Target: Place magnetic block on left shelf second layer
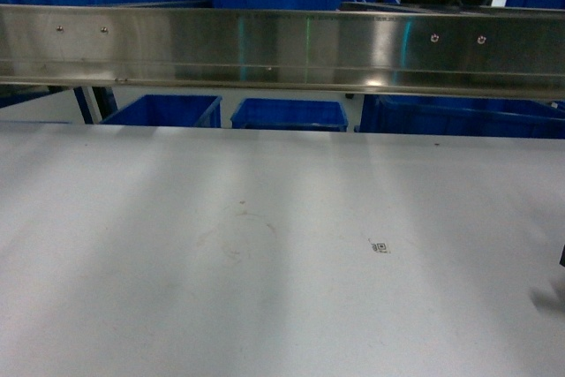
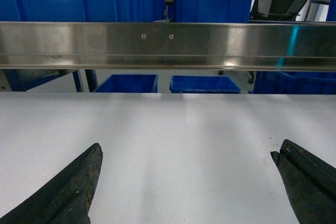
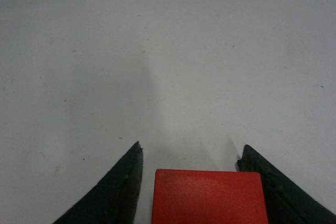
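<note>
Red block between the right gripper's fingers, cut off by the frame edge.

One magnetic block [image 3: 207, 196] is seen on the white table [image 1: 265, 245], framed by the right gripper [image 3: 188, 153]; contact cannot be told. The left gripper [image 2: 186, 153] is spread wide, holding nothing. Beyond a steel rail [image 1: 282, 49], two blue crates [image 1: 288, 114] are partly hidden.
</note>
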